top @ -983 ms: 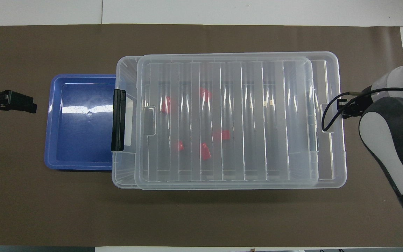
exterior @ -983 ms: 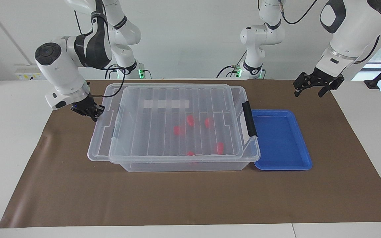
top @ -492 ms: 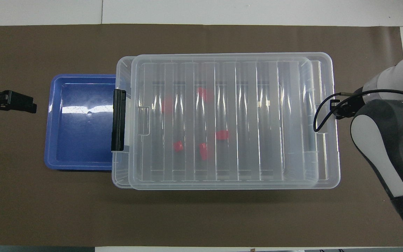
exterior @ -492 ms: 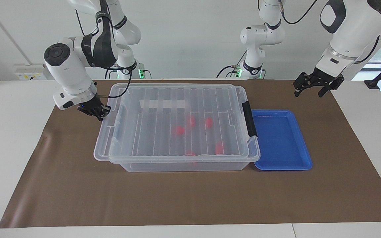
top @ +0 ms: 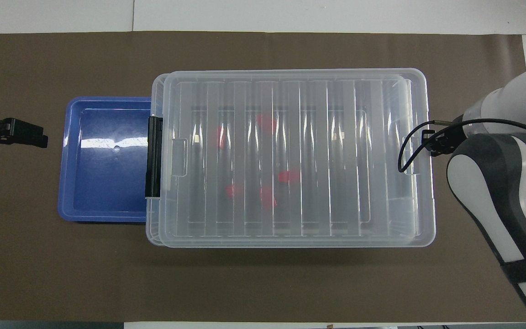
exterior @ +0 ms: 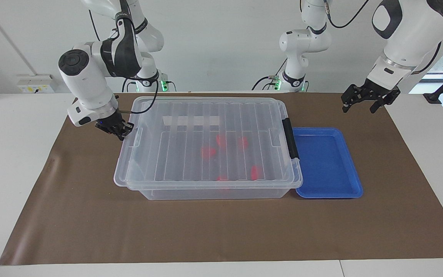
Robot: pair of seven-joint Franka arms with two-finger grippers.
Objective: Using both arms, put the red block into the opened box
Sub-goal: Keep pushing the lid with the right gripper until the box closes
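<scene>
At lid (exterior: pixel 206 138) edge, right end effector (exterior: pixel 117 130), closed

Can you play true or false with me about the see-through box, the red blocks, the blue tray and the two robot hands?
1. The red blocks are inside the box. True.
2. The blue tray has red blocks in it. False: it holds none.
3. The right gripper is at the lid's edge, at the right arm's end of the box. True.
4. The left gripper holds a red block. False: it is open and holds nothing.
5. The lid is off the box. False: it lies on top of it.
</scene>
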